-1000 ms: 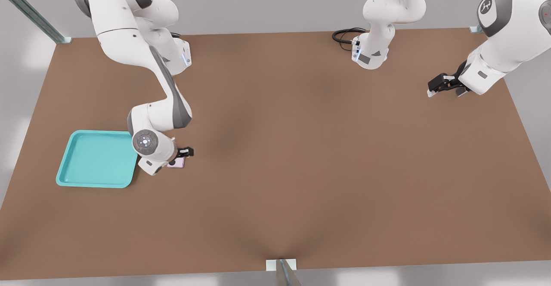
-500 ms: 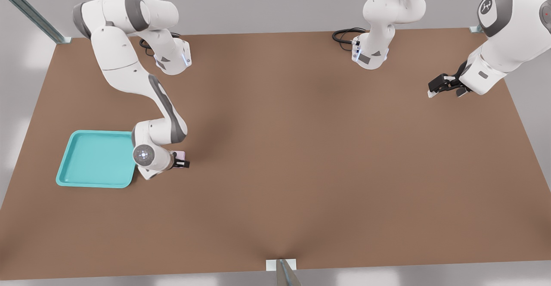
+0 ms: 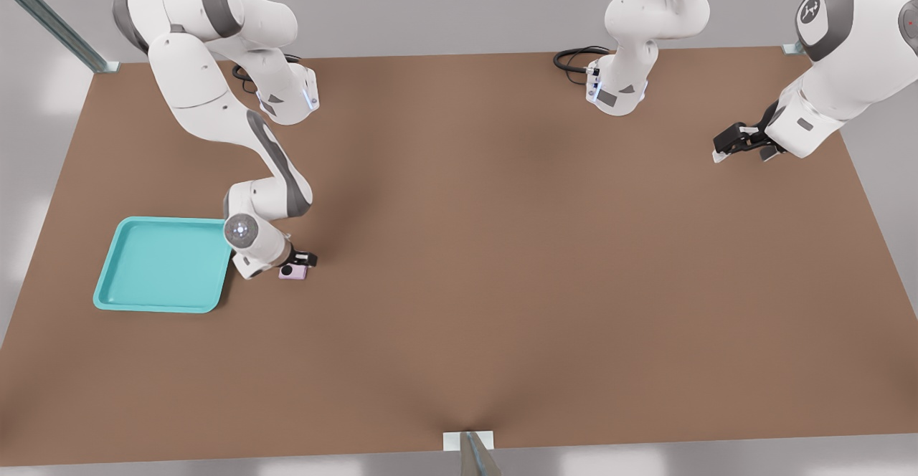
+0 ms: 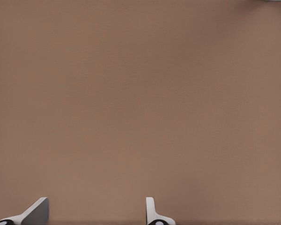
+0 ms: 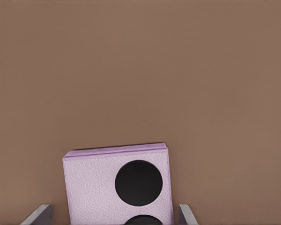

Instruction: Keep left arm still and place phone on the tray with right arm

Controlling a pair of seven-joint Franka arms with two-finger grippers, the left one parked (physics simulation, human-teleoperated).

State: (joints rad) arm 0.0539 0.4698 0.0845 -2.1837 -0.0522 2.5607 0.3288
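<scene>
The pale pink-lilac phone (image 3: 292,272) lies on the brown table just off the teal tray's (image 3: 122,275) edge on the front view's right. My right arm's gripper (image 3: 304,258) hovers low over the phone, on its far side in the front view. In the right wrist view the phone (image 5: 98,187) fills the space between my gripper's (image 5: 112,212) white fingertips (image 5: 40,213), one on each side with a thin gap. One black lens shows whole, a second is cut off. The gripper is open.
The tray holds nothing and sits near the table's edge at the front view's left. The parked arm (image 3: 825,67) hangs over the far corner at the front view's right. A black cable (image 3: 574,56) coils by its base.
My right arm's wrist has swung a little toward the far side. The gripper now sits behind the phone, which shows on its near side instead of peeking out beyond it.
</scene>
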